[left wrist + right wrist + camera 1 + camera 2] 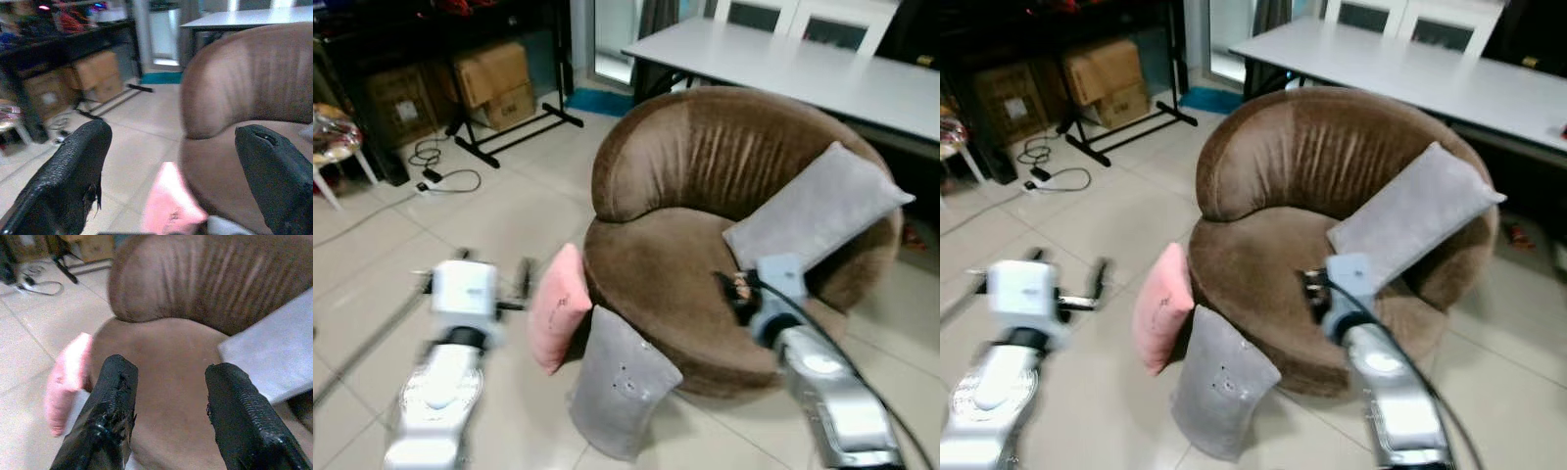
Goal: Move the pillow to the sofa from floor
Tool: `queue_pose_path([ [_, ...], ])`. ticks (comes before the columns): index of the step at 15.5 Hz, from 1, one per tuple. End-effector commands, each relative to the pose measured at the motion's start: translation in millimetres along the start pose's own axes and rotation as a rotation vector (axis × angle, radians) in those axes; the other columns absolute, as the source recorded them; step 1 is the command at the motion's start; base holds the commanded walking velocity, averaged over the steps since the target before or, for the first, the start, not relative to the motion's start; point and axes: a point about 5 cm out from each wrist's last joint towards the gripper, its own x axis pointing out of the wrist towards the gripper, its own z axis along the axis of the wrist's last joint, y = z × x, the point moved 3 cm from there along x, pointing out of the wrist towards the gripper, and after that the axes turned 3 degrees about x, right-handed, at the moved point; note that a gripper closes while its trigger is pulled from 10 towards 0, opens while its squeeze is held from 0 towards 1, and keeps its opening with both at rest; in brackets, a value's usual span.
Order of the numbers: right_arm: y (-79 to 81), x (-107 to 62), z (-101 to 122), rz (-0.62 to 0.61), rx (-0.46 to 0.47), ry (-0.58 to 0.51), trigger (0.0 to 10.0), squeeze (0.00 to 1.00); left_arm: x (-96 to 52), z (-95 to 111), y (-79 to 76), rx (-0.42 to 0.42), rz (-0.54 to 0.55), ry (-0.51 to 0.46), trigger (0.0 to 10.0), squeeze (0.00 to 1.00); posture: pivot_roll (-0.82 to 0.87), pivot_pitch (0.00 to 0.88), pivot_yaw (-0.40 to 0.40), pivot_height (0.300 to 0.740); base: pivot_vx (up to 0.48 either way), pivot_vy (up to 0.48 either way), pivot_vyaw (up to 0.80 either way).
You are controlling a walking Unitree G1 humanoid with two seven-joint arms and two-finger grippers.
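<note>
I note the pink pillow (pixel 558 308) standing on edge on the tiled floor (pixel 509 220), leaning against the front of the round brown sofa (pixel 705 196). A grey pillow (pixel 619 382) leans just beside it, also on the floor against the sofa's base. A second grey cushion (pixel 813 211) lies tilted on the sofa seat against the backrest. My left gripper (pixel 171 171) hovers above the floor short of the pink pillow, fingers spread wide, grasping nothing. My right gripper (pixel 168 401) hangs over the sofa seat, fingers parted, empty. Behind the sofa I see a white table (pixel 803 64); cardboard boxes (pixel 494 83) sit at far left.
</note>
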Motion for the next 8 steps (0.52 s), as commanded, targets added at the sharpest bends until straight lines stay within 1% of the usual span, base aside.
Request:
queue_pose_path([
  [1, 5.2, 0.4, 7.2, 0.017, -0.004, -0.032, 10.0, 0.0, -1.2, 0.8, 8.1, 0.022, 0.018, -0.001, 10.0, 0.0, -0.09, 0.0, -0.039, 0.74, 0.307, 0.0, 0.0],
  [2, 5.8, 0.6, 7.6, 0.021, -0.008, -0.033, 10.0, 0.0, -1.2, 0.9, 8.1, 0.021, 0.018, -0.001, 10.0, 0.0, -0.09, 0.0, -0.039, 0.74, 0.304, 0.0, 0.46],
  [4, 6.9, 1.0, 7.7, 0.027, -0.005, -0.036, 10.0, 0.0, -0.9, 0.8, 8.1, 0.024, 0.017, -0.001, 10.0, 0.0, -0.09, 0.0, -0.041, 0.74, 0.296, 0.0, 0.72],
  [5, 6.3, 0.8, 6.8, 0.015, 0.024, -0.036, 10.0, 0.0, -0.9, 0.5, 8.2, 0.033, 0.018, -0.001, 10.0, 0.0, -0.09, 0.0, -0.041, 0.74, 0.262, 0.0, 0.0],
  [6, 5.7, 0.8, 4.7, 0.009, 0.043, -0.029, 10.0, 0.0, -0.9, 0.1, 8.2, 0.049, 0.019, 0.0, 10.0, 0.0, -0.09, 0.0, -0.041, 0.74, 0.0, 0.0, 0.0],
  [8, 4.0, 1.6, 4.0, 0.017, 0.048, -0.034, 10.0, 0.0, 0.0, 1.5, 8.8, 0.097, 0.027, -0.018, 10.0, 0.0, -0.09, 0.0, -0.04, 0.74, 0.0, 0.0, 0.0],
])
